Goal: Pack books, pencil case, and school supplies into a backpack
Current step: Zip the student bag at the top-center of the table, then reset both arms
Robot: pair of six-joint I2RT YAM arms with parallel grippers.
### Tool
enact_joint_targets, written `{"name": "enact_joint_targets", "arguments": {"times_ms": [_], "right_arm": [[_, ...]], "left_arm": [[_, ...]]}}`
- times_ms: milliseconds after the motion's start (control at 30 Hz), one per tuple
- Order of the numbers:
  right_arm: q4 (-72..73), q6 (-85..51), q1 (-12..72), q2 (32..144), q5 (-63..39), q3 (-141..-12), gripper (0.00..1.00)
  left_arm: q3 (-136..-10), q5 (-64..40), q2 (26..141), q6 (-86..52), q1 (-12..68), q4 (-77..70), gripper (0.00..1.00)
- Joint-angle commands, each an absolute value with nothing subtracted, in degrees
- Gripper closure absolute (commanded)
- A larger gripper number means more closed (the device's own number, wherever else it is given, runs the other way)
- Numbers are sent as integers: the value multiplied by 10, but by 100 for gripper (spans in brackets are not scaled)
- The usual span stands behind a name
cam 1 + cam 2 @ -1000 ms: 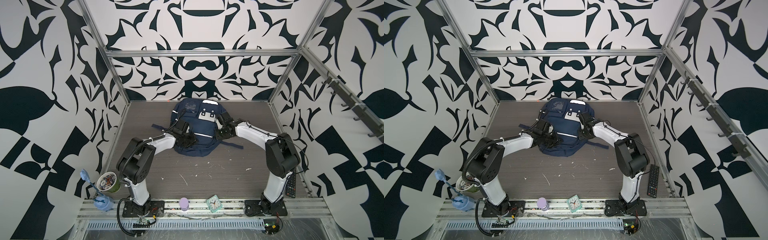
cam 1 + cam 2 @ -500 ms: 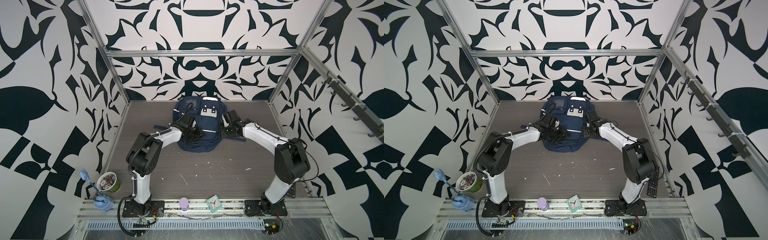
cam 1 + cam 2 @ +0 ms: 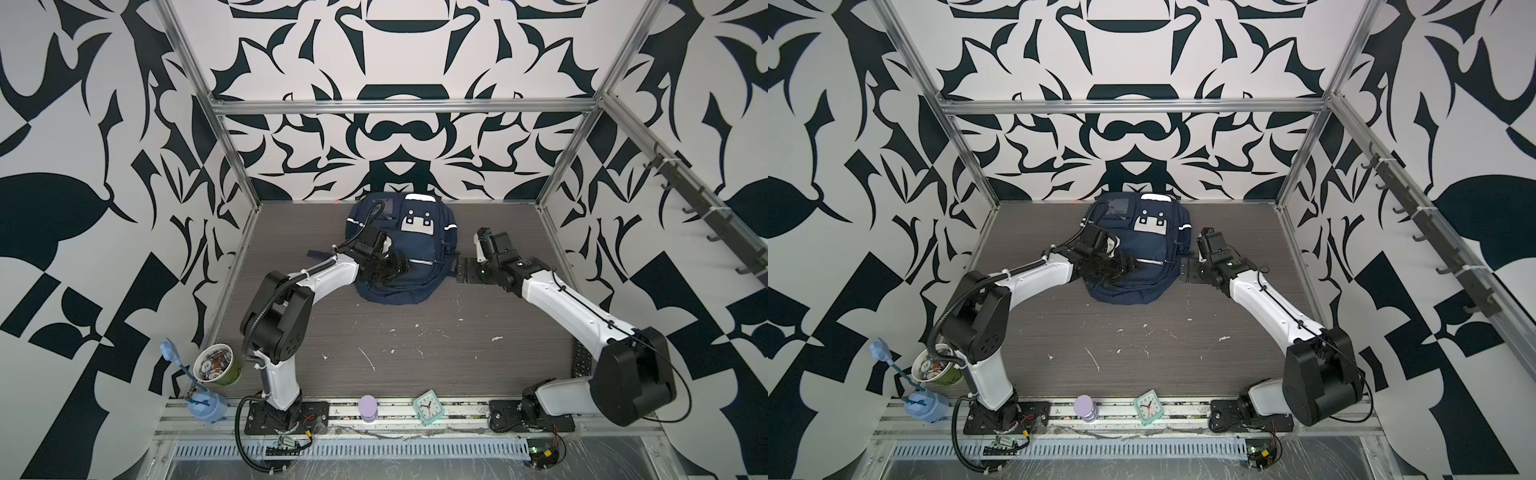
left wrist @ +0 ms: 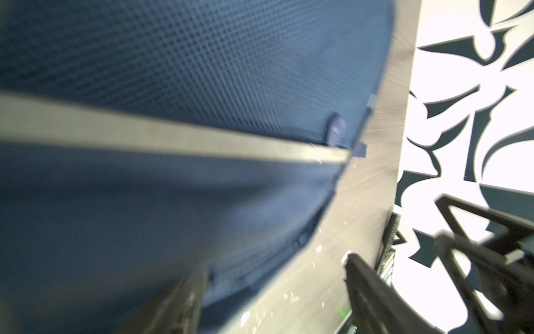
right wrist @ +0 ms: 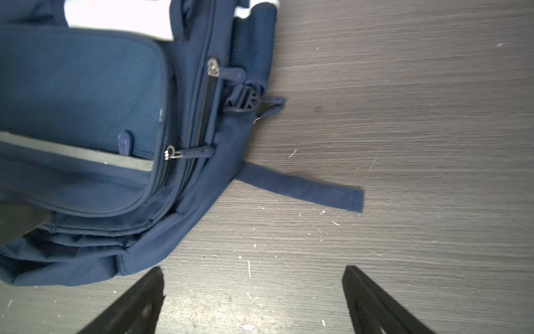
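One backpack [image 3: 415, 249], two arms [image 3: 324, 274] [image 3: 573, 307], one clock [image 3: 428, 407], one cup [image 3: 230, 376], one lilac item [image 3: 368, 408], perhaps a bottle.

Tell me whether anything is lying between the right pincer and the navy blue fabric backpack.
Nothing visible does. The right pincer stands open over bare grey wood-grain table, just clear of the navy blue fabric backpack. Only the backpack's own loose navy webbing strap lies on the table ahead of it.

walls [image 3: 395, 137]: black-white pattern | floor [image 3: 415, 353]: grey woodgrain, scuffed | frame [image 3: 399, 106]: aluminium
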State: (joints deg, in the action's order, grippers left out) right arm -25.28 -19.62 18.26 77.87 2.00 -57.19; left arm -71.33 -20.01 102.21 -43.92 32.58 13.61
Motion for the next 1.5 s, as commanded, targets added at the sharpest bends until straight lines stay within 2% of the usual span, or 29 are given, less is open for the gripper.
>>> {"name": "enact_joint_targets", "arguments": {"times_ms": [0,167,500,833,1067,1467], "right_arm": [[-225,-215,172,757,-12,-558,1],[-216,-227,163,762,-16,-550,1],[-190,-235,143,722,2,-537,0],[-58,-220,133,623,70,-398,0],[88,-207,133,573,68,-291,0],[98,-167,132,582,42,-281,0]], "left_arm": [[-699,-172,965,-387,325,188,9],[-672,-147,921,-359,299,204,0],[-592,-205,847,-325,219,136,1],[-560,-200,821,-313,152,107,1],[-482,-113,762,-261,139,28,1],[-325,98,591,-123,138,-82,1]]}}
